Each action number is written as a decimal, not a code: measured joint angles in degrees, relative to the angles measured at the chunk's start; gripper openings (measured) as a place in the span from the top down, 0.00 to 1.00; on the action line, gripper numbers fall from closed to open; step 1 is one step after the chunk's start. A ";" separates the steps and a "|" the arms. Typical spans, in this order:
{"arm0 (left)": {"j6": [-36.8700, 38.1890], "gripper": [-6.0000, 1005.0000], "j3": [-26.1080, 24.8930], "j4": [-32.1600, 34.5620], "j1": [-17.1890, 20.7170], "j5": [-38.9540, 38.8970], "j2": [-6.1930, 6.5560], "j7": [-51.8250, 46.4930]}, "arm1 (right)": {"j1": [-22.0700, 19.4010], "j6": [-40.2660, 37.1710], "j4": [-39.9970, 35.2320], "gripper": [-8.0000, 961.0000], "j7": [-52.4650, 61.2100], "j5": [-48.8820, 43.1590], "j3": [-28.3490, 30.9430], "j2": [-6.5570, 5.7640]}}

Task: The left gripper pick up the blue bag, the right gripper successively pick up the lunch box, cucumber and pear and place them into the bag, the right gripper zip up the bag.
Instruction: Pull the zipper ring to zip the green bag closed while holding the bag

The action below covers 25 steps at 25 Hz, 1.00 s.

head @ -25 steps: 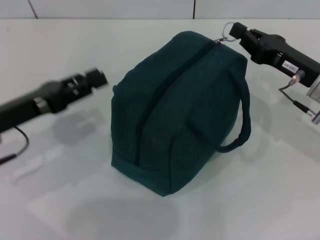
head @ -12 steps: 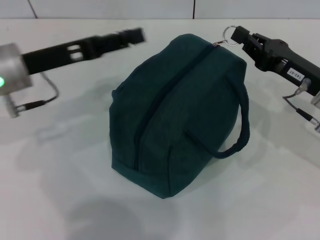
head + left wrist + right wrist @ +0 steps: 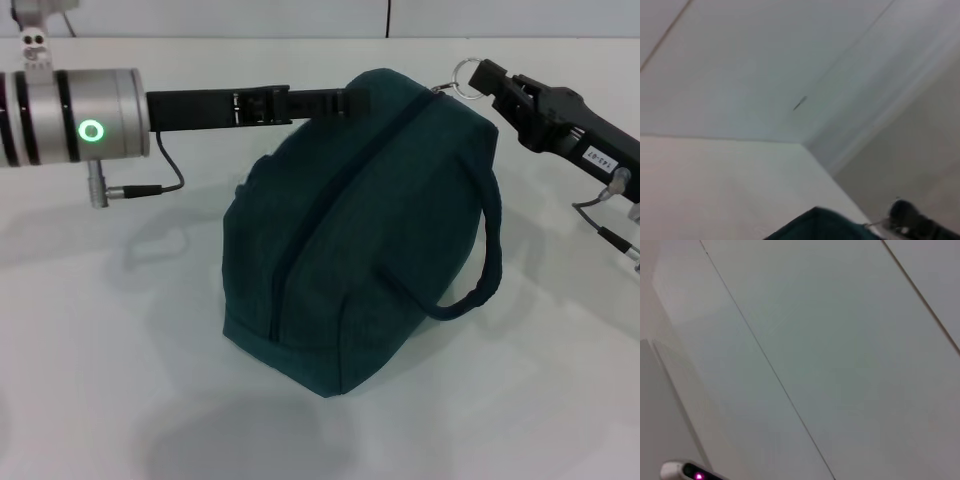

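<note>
Teal fabric of the blue bag [image 3: 350,230] looked fully zipped mid-table, the right gripper [image 3: 478,78] pinched its ring pull [image 3: 460,72], the left gripper [image 3: 340,100] lay across its top, grip unclear to you

blue bag [image 3: 360,230] seen as dark teal, plain, with darker zipper line. both grippers black: left gripper [image 3: 345,98], right gripper [image 3: 482,75]. green ring lit on silver left arm [image 3: 75,130]. table [image 3: 120,350] white.

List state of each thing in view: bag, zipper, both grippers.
blue bag: on the table, zipped closed, one handle hanging at its side.
ring zipper pull: at the bag's far end, at the right gripper's tip.
right gripper: at the ring.
left gripper: level at the bag's top.
</note>
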 joint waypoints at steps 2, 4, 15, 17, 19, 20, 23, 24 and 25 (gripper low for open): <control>-1.57 0.15 1.39 0.07 -0.04 0.04 0.00 -1.46 | -0.03 -0.27 0.04 0.98 0.00 0.00 0.01 0.00; -2.06 0.16 2.45 0.30 -0.06 0.03 0.01 -2.87 | -0.07 -0.51 0.08 0.98 0.00 0.00 0.00 0.00; -2.48 0.24 2.87 0.49 0.08 -0.23 0.06 -5.61 | -0.17 -1.72 0.52 0.98 0.00 0.00 -0.41 0.00; -2.39 0.33 2.92 0.49 0.11 -0.29 0.01 -5.58 | -0.21 -1.97 0.90 0.98 0.00 0.00 -0.38 0.00; -2.33 0.42 3.05 0.49 0.10 -0.33 -0.08 -5.56 | -0.25 -2.20 1.20 0.98 0.00 0.01 -0.24 0.00; -2.30 0.47 3.32 0.49 0.08 -0.40 -0.12 -5.50 | -0.27 -2.31 1.38 0.98 0.00 0.13 -0.15 0.00; -2.24 0.60 4.86 0.50 0.05 -0.85 -0.16 -4.94 | -0.60 -2.76 1.63 0.98 0.00 0.79 -0.07 -0.02; -2.24 0.64 5.39 0.50 0.05 -1.10 -0.16 -4.72 | -0.78 -2.93 1.66 0.98 0.00 1.03 -0.05 -0.03; -2.24 0.68 6.38 0.50 0.10 -1.72 -0.16 -4.39 | -0.89 -3.02 1.67 0.98 0.01 1.27 -0.04 -0.06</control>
